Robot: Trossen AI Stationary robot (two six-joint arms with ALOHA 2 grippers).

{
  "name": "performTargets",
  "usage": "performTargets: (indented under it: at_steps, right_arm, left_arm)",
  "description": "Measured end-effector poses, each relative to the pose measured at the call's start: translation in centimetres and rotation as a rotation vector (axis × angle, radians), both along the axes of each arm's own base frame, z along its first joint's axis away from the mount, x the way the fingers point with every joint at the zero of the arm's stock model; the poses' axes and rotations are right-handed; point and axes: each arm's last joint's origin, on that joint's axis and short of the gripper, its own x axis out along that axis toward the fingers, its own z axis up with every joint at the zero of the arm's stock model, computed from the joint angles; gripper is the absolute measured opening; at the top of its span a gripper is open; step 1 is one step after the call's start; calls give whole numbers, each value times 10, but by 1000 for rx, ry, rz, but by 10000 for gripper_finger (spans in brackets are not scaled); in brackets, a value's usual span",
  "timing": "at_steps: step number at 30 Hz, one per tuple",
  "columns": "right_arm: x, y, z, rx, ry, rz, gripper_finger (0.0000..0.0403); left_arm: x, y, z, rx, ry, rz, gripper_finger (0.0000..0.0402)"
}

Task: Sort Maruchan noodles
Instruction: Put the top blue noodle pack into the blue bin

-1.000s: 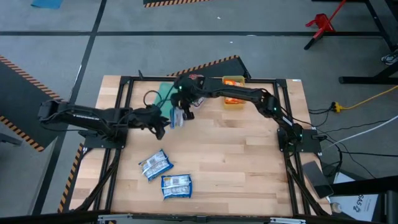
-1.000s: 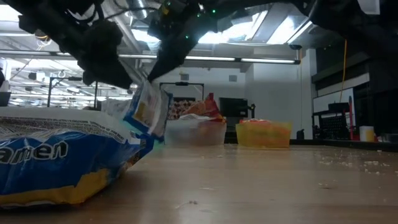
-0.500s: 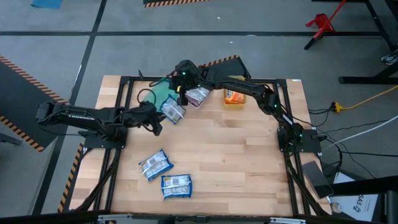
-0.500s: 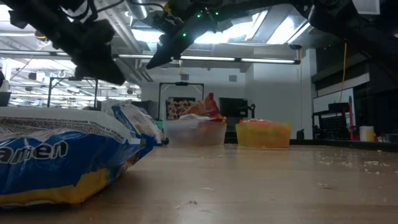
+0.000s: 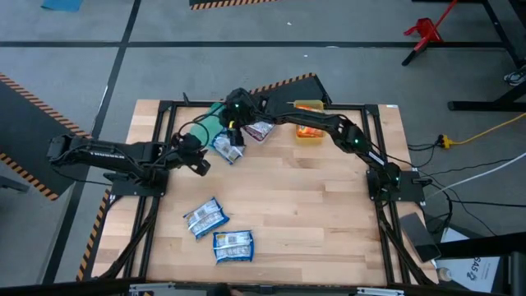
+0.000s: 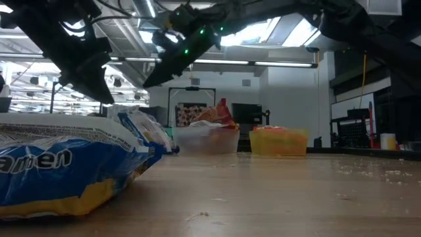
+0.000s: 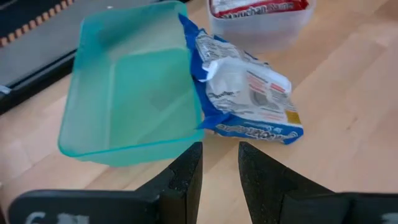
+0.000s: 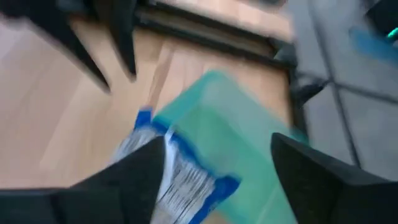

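Note:
A blue Maruchan noodle packet (image 5: 228,147) lies on the table; one edge leans on the green bin's (image 5: 211,123) wall (image 7: 193,106), as the left wrist view shows. My right gripper (image 5: 233,113) hangs open above that bin and packet (image 8: 180,177), holding nothing. My left gripper (image 5: 200,164) sits just to the packet's left, well above the table. Its fingers (image 7: 189,171) are slightly apart with nothing between them. Two more blue packets (image 5: 205,217) (image 5: 233,245) lie near the front edge.
A clear bin (image 5: 261,129) holding a red packet stands to the right of the green bin. Farther right is a yellow bin (image 5: 308,120) with orange packets. The right arm stretches across the table's far side. Bare wood fills the middle and right.
The blue packet, which hung from my right gripper a second ago, has dropped and now lies against the green bin. My right gripper has let it go and gone up and toward the far edge, over the bin. My left gripper has drawn back toward the left edge.

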Motion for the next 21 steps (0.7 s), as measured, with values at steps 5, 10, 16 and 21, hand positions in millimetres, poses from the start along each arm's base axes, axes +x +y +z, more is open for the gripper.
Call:
performTargets:
  at_steps: [5,10,16,21]
  right_arm:
    - [1,-8,-17,23,34,39,324]
    - [1,-20,-23,43,15,56,322]
    - [-13,-15,-38,220,195,61,307]
    - [-12,12,-57,217,353,88,299]
  left_arm:
    - [1,0,0,-10,-4,-15,96]
    - [0,0,0,-13,-8,-5,96]
    - [2,-4,-1,-118,-26,-72,96]
    - [3,-4,-2,-114,-14,-77,96]
